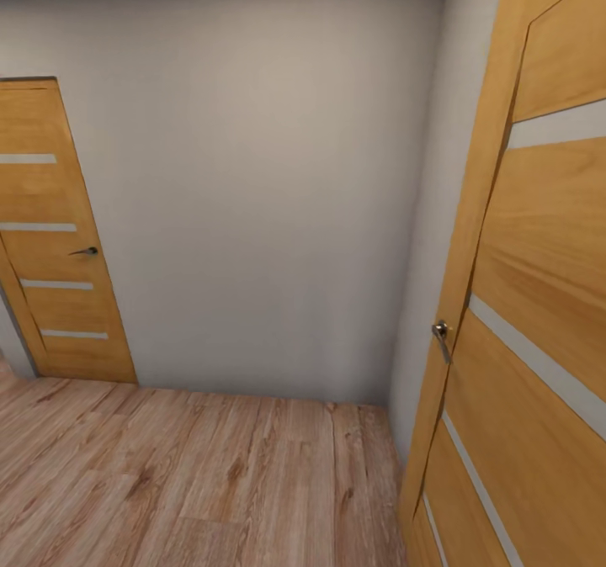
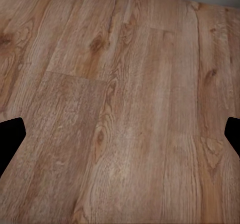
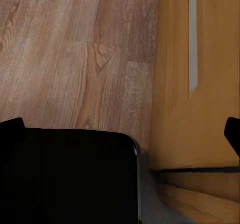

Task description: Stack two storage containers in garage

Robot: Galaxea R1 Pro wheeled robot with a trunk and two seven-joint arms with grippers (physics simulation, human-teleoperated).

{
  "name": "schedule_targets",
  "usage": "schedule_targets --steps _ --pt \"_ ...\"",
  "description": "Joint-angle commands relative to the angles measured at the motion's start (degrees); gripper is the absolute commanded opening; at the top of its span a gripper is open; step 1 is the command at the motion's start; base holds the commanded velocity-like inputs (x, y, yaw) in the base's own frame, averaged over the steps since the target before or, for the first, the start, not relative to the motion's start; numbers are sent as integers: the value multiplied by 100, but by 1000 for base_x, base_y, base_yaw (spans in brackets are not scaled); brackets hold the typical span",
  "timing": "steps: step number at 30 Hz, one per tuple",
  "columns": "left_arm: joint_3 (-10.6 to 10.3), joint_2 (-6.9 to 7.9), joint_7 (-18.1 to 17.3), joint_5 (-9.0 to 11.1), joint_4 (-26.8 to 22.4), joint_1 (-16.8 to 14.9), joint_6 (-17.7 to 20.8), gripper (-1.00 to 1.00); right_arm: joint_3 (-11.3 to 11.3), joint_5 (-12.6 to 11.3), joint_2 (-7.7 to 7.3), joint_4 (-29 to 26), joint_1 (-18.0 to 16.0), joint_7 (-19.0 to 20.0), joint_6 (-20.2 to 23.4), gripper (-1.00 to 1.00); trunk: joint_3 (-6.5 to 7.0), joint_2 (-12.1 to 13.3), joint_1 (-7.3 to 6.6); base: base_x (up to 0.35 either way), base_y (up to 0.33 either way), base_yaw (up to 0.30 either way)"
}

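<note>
A plain grey wall is facing the robot across light wood-plank flooring. A wooden door is standing closed at far left; a second wooden door is sitting near right. The left hand is hanging spread wide and empty. The right hand is likewise spread wide above a black body part. No storage container is in sight.

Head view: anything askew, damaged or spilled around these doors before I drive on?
Nothing stands out. The near door at right and the far door at left look intact, handles in place. The wood-plank floor shows no spill or debris. The left gripper hangs open over bare planks.
</note>
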Motion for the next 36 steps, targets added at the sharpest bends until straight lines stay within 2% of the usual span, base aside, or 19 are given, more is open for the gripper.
schedule_targets --steps 1,9,15,23,36 --pt "-6 -2 -4 32 22 -7 -33 100 31 -10 -2 5 0 -14 -17 100 0 -2 5 307 0 0" --pt "-6 -2 -4 32 22 -7 -38 100 31 -10 -2 5 0 -14 -17 100 0 -2 5 199 0 0" --pt "-6 -2 -4 32 22 -7 -38 100 31 -10 0 5 0 -16 -17 100 0 -2 5 7 0 11" --pt "-6 -2 -4 32 22 -7 -40 100 31 -10 -2 5 0 -15 -17 100 0 -2 5 0 0 173" --pt "-6 -9 -3 32 22 -7 -33 100 31 -10 -3 5 0 -14 -17 100 0 -2 5 0 0 14"
